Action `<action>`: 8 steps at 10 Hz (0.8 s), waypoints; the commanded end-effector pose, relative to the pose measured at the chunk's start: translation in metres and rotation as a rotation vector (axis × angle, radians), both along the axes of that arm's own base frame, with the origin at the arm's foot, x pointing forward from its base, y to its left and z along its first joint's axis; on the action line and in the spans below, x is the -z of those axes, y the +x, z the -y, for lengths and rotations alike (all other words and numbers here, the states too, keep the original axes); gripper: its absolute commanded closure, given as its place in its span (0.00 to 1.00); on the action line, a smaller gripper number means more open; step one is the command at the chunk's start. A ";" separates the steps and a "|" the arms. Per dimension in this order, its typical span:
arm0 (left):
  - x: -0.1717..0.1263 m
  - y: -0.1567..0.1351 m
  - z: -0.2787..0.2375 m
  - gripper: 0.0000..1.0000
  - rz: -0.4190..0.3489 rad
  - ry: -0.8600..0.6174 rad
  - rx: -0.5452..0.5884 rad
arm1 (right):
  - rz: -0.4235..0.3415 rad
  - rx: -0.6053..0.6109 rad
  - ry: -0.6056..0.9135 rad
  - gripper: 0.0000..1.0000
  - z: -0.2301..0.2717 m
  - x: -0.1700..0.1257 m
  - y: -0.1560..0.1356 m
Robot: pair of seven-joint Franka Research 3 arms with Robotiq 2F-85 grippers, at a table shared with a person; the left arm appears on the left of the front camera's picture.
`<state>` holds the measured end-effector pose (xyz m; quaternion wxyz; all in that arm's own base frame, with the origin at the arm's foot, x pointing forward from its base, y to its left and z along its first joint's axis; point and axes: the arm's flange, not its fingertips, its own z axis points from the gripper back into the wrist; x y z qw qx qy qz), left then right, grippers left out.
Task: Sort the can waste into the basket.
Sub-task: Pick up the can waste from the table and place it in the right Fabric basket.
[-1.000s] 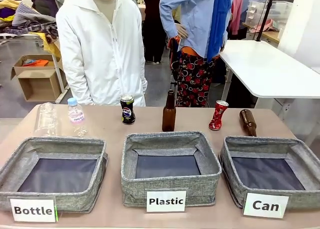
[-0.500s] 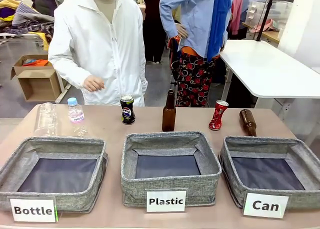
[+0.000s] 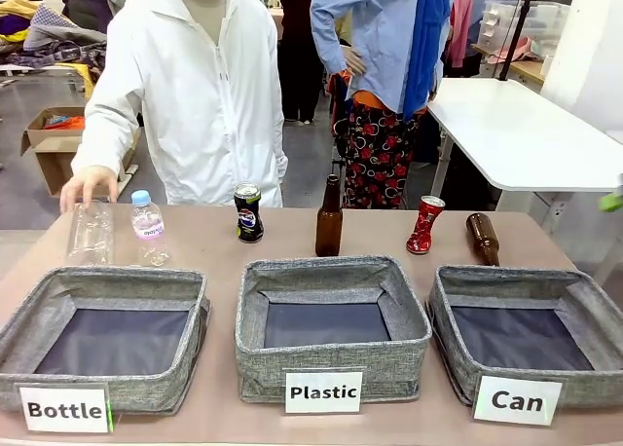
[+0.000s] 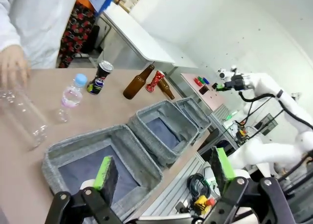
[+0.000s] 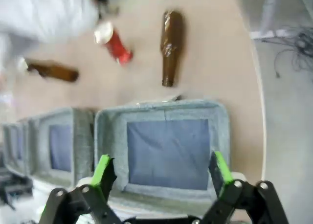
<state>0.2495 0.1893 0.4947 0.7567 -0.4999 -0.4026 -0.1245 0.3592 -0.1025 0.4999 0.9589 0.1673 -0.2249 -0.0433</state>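
**Watcher:** What has moved?

**Me:** Two things. The person's hand (image 3: 88, 185) has dropped from waist height onto the clear plastic bottle (image 3: 90, 234), at the table end farthest from the Can basket (image 3: 511, 275). My right fingers (image 3: 611, 202) have also come in, as a green blur at the front view's right edge, out past that basket's right wall.

**Watcher:** Are they holding anything?

**Me:** No. In the right wrist view they stand apart and empty above the Can basket, with its bare dark lining between them. My left fingers (image 4: 103, 171) are apart and empty too. They are well away from the Can basket, out past the Bottle basket (image 4: 124, 136) at the other end of the row.

**Watcher:** Where are the cans?

**Me:** Both are on the table and neither is in the Can basket. The red can (image 3: 425, 224) stands just behind the basket's far-left corner. The brown bottle (image 3: 482, 238) lying down is close beside the red can, along the far rim. The black-and-blue can (image 3: 248, 212) is well apart to the left, beyond the upright brown bottle (image 3: 329, 219).

**Watcher:** What does that mean for the sorting?

**Me:** I judge it hasn't begun. The person is busy far from the Can basket, so my side looks free. The red can seems the natural first pick for my right fingers. The risk I see is nudging the lying bottle beside it.
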 end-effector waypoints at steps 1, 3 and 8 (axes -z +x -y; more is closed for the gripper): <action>-0.002 0.001 -0.001 0.00 0.031 -0.005 0.005 | 0.067 -0.191 -0.106 0.00 -0.013 0.021 0.063; -0.002 0.001 -0.001 0.00 0.031 -0.005 0.005 | 0.127 -0.318 -0.144 0.00 -0.062 0.048 0.086; -0.002 0.001 -0.001 0.00 0.031 -0.005 0.005 | 0.070 -0.290 -0.184 0.00 -0.075 0.049 0.086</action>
